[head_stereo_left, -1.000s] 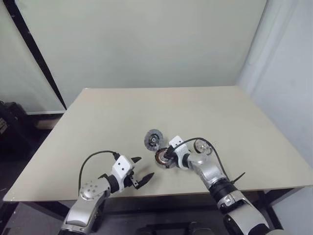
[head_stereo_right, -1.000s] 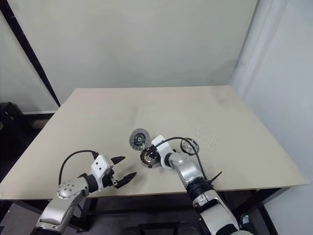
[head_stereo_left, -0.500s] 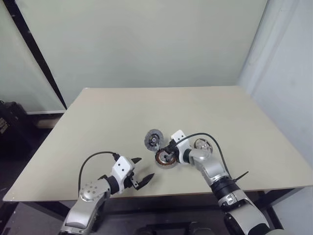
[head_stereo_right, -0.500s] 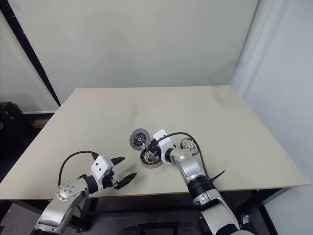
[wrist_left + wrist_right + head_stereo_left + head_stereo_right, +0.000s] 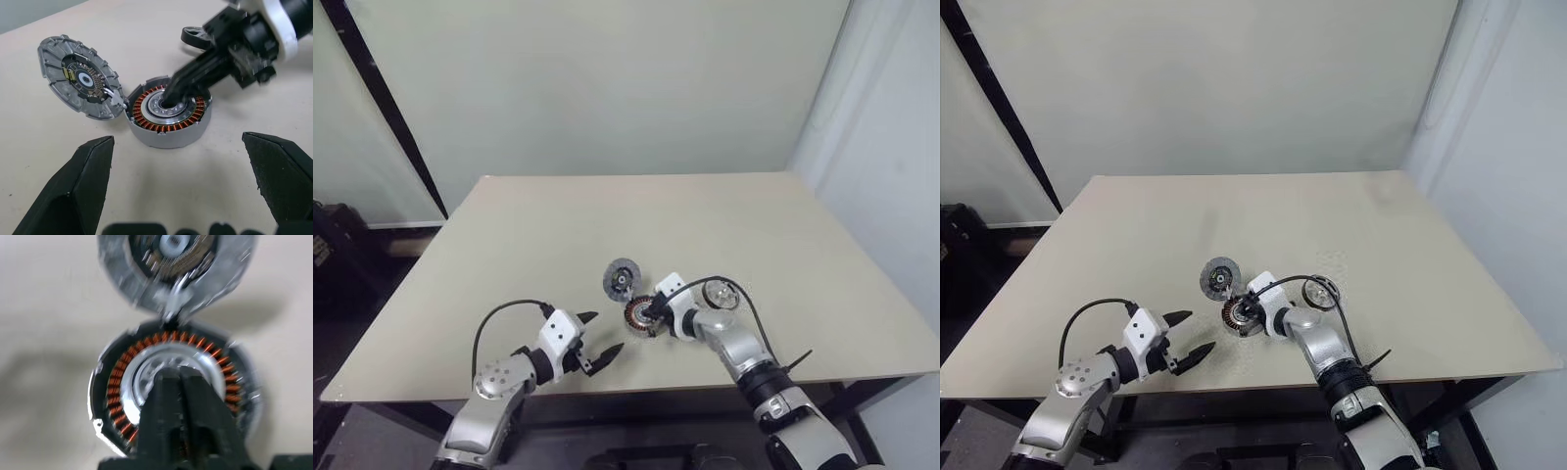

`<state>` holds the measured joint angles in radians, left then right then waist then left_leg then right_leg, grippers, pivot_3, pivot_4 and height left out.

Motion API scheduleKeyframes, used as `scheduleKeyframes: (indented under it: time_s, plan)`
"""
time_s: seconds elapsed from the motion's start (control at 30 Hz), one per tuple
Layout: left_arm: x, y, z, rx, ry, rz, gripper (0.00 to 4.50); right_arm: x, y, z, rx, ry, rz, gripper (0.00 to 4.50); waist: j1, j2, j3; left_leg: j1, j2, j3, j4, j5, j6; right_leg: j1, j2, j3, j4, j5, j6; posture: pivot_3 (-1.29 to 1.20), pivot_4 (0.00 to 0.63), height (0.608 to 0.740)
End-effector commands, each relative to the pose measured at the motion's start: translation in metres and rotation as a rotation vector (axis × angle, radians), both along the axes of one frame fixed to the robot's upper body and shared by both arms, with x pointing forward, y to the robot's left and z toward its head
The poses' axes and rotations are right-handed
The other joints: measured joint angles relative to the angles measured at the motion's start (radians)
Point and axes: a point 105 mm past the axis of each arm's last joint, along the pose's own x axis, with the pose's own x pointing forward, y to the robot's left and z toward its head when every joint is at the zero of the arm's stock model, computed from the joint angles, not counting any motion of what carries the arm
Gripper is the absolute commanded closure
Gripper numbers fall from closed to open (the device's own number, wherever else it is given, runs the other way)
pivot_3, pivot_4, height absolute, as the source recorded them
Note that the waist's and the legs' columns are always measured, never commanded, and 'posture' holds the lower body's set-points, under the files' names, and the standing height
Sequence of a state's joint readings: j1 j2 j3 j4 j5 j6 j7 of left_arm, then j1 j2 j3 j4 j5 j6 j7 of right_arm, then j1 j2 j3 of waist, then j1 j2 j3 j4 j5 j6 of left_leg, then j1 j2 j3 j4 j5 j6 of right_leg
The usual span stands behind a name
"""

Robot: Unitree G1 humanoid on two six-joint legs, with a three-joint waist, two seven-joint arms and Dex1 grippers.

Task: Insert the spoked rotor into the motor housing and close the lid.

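1. The right gripper [image 5: 171,95] covers the centre of the motor housing [image 5: 168,117], so what lies there is hidden
2. The lid [image 5: 176,269] is blurred and cut off at 12 o'clock in the right wrist view
3. The spoked rotor [image 5: 721,293] is partly hidden behind the cable

Housing mouth: I see the right gripper [image 5: 171,95] blocking the motor housing [image 5: 168,117].
Upper-left: the lid [image 5: 80,78] touches its rim.
Foreground: bare table [image 5: 509,245].
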<state>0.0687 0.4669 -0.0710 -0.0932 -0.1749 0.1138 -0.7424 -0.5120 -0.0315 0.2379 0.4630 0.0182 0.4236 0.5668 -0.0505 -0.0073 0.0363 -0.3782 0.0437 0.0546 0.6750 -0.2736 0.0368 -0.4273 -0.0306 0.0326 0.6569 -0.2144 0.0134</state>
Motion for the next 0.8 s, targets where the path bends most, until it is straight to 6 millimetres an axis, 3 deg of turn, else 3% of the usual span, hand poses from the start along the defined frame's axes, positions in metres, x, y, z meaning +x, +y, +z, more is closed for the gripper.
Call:
scheduleKeyframes:
  time_s: [0.03, 0.17, 0.33, 0.53, 0.7, 0.8]
  plan:
    - [0.003, -0.004, 0.011, -0.013, -0.050, -0.019, 0.00, 0.013, -0.011, 0.044, 0.119, -0.090, -0.064, 3.20, 0.000, 0.000, 0.000, 0.000, 0.000, 0.000, 0.000, 0.000, 0.000, 0.000, 0.000, 0.000, 0.000, 0.000, 0.000, 0.00, 0.000, 0.740]
    - [0.003, -0.006, 0.010, -0.019, -0.049, -0.025, 0.00, 0.021, -0.038, 0.058, 0.150, -0.112, -0.183, 1.83, 0.001, 0.000, 0.000, 0.000, 0.000, 0.000, 0.000, 0.000, 0.000, 0.000, 0.000, 0.000, 0.000, 0.000, 0.000, 0.00, 0.000, 0.740]
    - [0.005, -0.009, 0.007, -0.031, -0.045, -0.036, 0.00, 0.043, -0.104, 0.071, 0.164, -0.157, -0.508, 0.05, 0.001, 0.000, 0.000, 0.000, 0.000, 0.003, 0.000, 0.000, 0.000, 0.000, 0.000, 0.000, 0.000, 0.000, 0.000, 0.00, 0.000, 0.740]
    - [0.007, -0.013, 0.005, -0.038, -0.045, -0.050, 0.00, 0.051, -0.164, 0.062, 0.181, -0.108, -0.811, 0.05, -0.001, 0.000, 0.000, 0.001, 0.000, 0.011, -0.002, 0.000, 0.000, -0.001, 0.000, 0.004, 0.000, 0.000, 0.000, 0.00, 0.000, 0.740]
    - [0.009, -0.013, 0.006, -0.039, -0.049, -0.053, 0.00, 0.047, -0.178, 0.038, 0.209, 0.007, -0.901, 0.05, -0.006, 0.000, 0.000, 0.002, 0.000, 0.013, -0.003, 0.000, 0.000, -0.001, 0.001, 0.006, 0.000, 0.000, 0.000, 0.00, 0.000, 0.740]
    - [0.008, -0.011, 0.006, -0.037, -0.050, -0.052, 0.00, 0.043, -0.176, 0.021, 0.243, 0.094, -0.908, 0.05, -0.005, 0.000, 0.000, 0.002, 0.000, 0.013, -0.003, 0.000, 0.000, -0.001, 0.001, 0.006, 0.000, 0.000, 0.000, 0.00, 0.000, 0.740]
